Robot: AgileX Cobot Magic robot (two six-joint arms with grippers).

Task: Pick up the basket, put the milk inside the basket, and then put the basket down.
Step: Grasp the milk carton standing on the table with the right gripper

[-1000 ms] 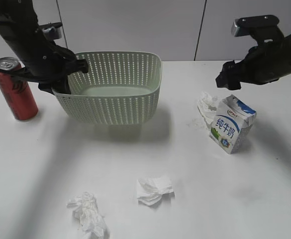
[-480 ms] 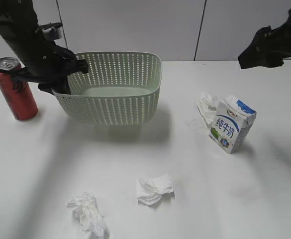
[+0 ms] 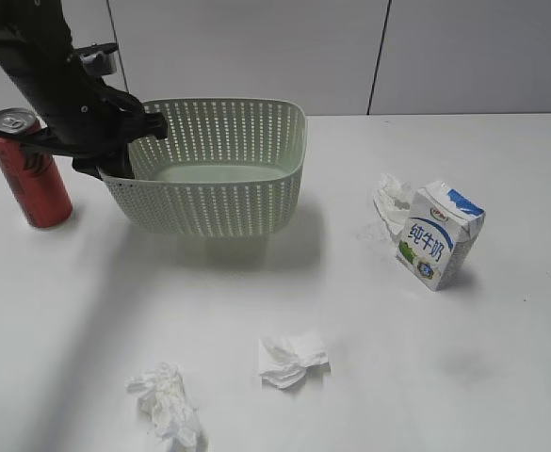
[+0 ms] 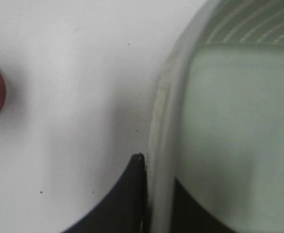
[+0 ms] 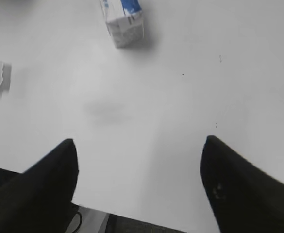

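- The white table (image 3: 501,395) carries everything here, and the pale green rectangular plastic basket with lattice walls (image 3: 220,193) is the biggest thing on it, standing at the back left; I cannot tell whether its base is clear of the surface.
- The left gripper (image 3: 117,151) is at the basket's left end. In the left wrist view one dark finger (image 4: 132,194) sits outside the rim and another dark shape inside it, so the jaws look closed across that wall, with the basket in their grasp.
- A red soda can (image 3: 28,169) stands upright just beside that arm, to its left, apart from the basket.
- The small white gable-top milk carton with blue top and blue characters (image 3: 438,234) stands on the right half of the table, well apart from the basket, long axis upright with a slight lean, printed face toward the front.
- Crumpled white tissues lie around: one just behind the carton (image 3: 388,202), two near the front edge (image 3: 292,360).
- The right gripper (image 5: 139,167) is out of the exterior view; its own camera shows the two fingers spread wide and holding nothing, high above the table.
- From those jaws the carton (image 5: 124,19) lies ahead and a little left. I judge the right arm the one to fetch it, since the left is occupied.
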